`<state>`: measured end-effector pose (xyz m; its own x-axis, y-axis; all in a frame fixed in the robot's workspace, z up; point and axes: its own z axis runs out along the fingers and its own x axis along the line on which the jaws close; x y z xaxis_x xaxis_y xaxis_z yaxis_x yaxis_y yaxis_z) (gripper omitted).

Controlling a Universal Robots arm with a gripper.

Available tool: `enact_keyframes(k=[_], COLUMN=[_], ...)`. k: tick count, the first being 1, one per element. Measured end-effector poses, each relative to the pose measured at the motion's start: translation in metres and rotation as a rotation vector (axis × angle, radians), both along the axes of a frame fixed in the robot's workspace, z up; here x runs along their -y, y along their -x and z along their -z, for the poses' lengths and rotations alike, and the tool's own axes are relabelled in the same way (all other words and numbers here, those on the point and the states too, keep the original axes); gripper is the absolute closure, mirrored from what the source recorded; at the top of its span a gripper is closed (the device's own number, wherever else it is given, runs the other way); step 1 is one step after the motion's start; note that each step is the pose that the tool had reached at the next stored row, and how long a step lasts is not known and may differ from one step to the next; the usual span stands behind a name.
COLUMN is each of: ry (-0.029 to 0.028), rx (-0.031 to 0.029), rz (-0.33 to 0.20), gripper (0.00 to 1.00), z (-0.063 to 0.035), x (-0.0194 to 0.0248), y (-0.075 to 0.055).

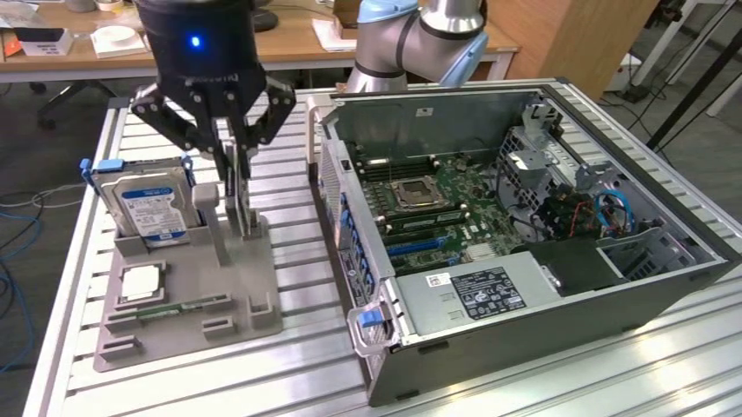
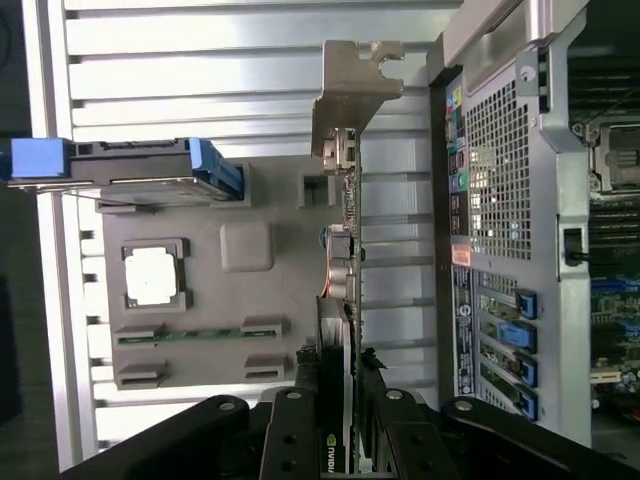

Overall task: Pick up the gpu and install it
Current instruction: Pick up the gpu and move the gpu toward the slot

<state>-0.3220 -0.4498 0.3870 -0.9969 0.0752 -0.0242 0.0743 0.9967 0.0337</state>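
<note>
The open computer case (image 1: 522,347) lies on its side on the exterior view's right of the slatted table (image 1: 290,373). Its tall rear wall stands between the gpu (image 2: 345,250) and the motherboard (image 1: 429,200). That wall is the biggest hazard, in my judgement: a card carried across too low would strike its rim.

The grey holder (image 1: 232,278) sits on the exterior view's left and is only resting on the table, as far as can be seen. If the card binds in its slot, a pull could drag or tip the whole holder.

The hard drive (image 1: 145,204) stands upright in the same holder, just beside the gripper (image 1: 238,156) on the exterior view's left. The wide finger linkages could clip it if the arm swings that way.

The gpu stands on edge in the holder, thin side toward the wrist camera. The jaws are clamped on its two faces near one end. Whether it has cleared the slot I cannot tell. Held off-centre like this, the card may pivot in the grip, and the long unsupported end would droop.

Its silver bracket (image 2: 350,95) juts out at the far end from the fingers, so it is the likeliest part to snag on the case.
</note>
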Motion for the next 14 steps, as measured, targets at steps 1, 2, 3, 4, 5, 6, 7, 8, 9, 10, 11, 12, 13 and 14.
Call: enact_keyframes(k=[1,2,3,4,5,6,7,8,9,10,11,12,13,14], ry=[0.0000,0.0000,-0.0001,0.0000,0.0000,0.0000,-0.0001,-0.0020,-0.0020,-0.0020,-0.0020,-0.0020,-0.0020,-0.0019], rx=[0.0000,0.0000,0.0001,0.0001,0.0001,0.0000,0.0001,0.0001,0.0002,0.0002,0.0001,0.0001,0.0001,0.0001], rz=[0.000,0.000,0.000,0.000,0.000,0.000,0.000,0.000,0.000,0.000,0.000,0.000,0.000,0.000], gripper=[0.73,0.73,0.73,0.73,0.73,0.73,0.73,0.73,0.73,0.73,0.73,0.73,0.74,0.74], z=[-0.0032,-0.0065,-0.0095,-0.0128,-0.0161,-0.0192,-0.0211,-0.0214,-0.0215,-0.0214,-0.0215,-0.0215,-0.0215,-0.0215], x=[0.0000,0.0000,0.0000,0.0000,0.0000,0.0000,0.0000,0.0000,0.0000,0.0000,0.0000,0.0000,0.0000,0.0000], y=[0.000,0.000,0.000,0.000,0.000,0.000,0.001,0.001,0.001,0.001,0.001,0.001,0.001,0.001])
